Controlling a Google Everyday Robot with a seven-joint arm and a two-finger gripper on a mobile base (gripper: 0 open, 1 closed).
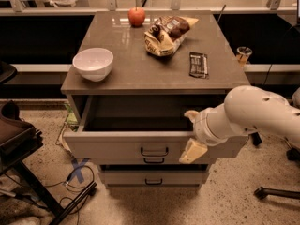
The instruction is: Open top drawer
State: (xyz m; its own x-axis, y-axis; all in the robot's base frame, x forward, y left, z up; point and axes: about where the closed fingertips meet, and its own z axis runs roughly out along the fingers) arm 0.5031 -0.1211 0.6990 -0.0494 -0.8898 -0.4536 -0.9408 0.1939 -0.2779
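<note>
The top drawer of the grey-beige cabinet stands pulled out, its dark box interior showing and its small dark wire pull at the centre of the front. My gripper is at the right part of the drawer front, right of the pull. Its upper finger sits over the drawer's top edge and its lower finger lies against the front face, jaws spread apart, holding nothing. My white arm comes in from the right.
The cabinet top bears a white bowl, a red apple, a snack bag and a dark bar wrapper. Two lower drawers sit below. A dark stand and cables are on the left floor.
</note>
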